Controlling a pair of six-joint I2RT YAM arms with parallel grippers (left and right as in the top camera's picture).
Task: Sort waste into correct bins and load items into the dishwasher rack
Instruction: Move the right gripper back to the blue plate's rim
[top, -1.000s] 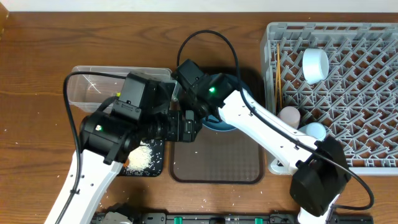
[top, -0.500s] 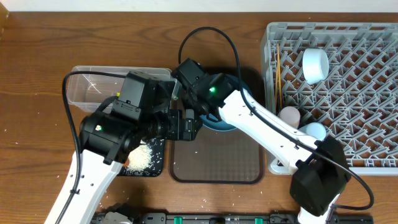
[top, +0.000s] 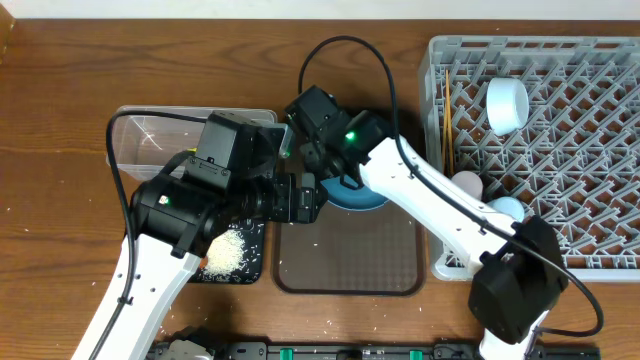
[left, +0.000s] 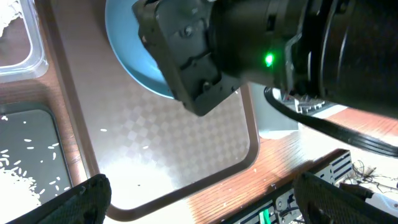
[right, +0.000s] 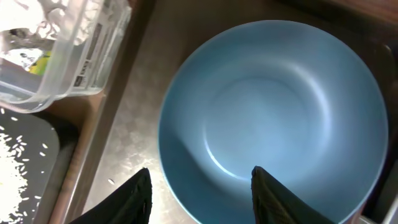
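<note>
Over the wooden table (top: 60, 120) and brown tray (top: 350, 260), left fingers (left: 87, 199) spread wide, right fingers (right: 138, 198) half-open, both empty.

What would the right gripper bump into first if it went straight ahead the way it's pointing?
Probably the blue plate. The right gripper points down at it, with its open jaws over the near rim. How high above the plate it sits is hard to tell.

Directly beneath the right gripper (right: 202, 193) the space is taken up by the blue plate (right: 273, 118). To its left, passage is barred by the clear tub (right: 62, 56) and the crowding left arm (top: 230, 190). Under the left gripper (left: 205, 199), bare brown serving tray (left: 186, 149) is left free; ahead, the right wrist (left: 249, 50) blocks the way.
</note>
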